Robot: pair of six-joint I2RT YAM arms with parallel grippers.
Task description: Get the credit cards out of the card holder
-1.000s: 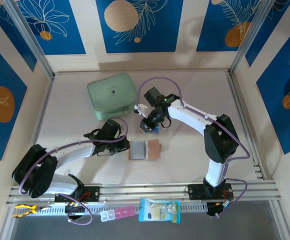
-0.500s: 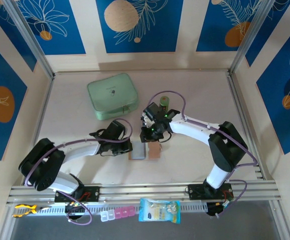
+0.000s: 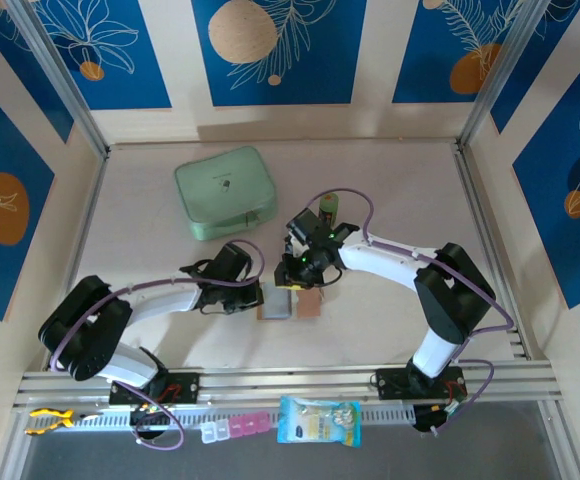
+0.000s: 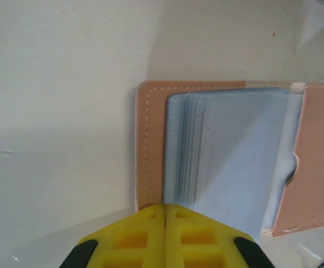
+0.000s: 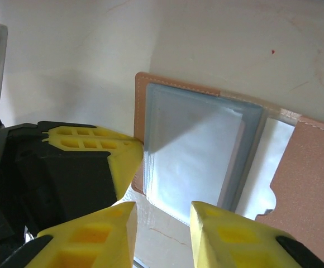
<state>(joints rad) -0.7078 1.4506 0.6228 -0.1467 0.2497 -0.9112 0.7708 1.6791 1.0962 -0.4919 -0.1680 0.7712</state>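
The card holder (image 3: 292, 304) lies open on the table, tan leather (image 4: 151, 139) with grey clear-plastic pockets (image 5: 190, 151) fanned up. My left gripper (image 4: 165, 207) is shut, its yellow tips pressed down on the holder's left leather edge; its fingers (image 5: 95, 151) also appear in the right wrist view. My right gripper (image 5: 162, 220) is open just above the far edge of the plastic pockets, with bare table between its fingers. The credit cards are hidden or out of view.
A mint-green zip case (image 3: 225, 192) lies at the back left of the table. Aluminium rails (image 3: 290, 380) run along the near edge, with a blue snack packet (image 3: 318, 420) and a pill box (image 3: 235, 427) in front. Walls close in on three sides.
My right gripper came down from beside the green case to the card holder and opened its jaws. My left gripper came down onto the holder's left edge.
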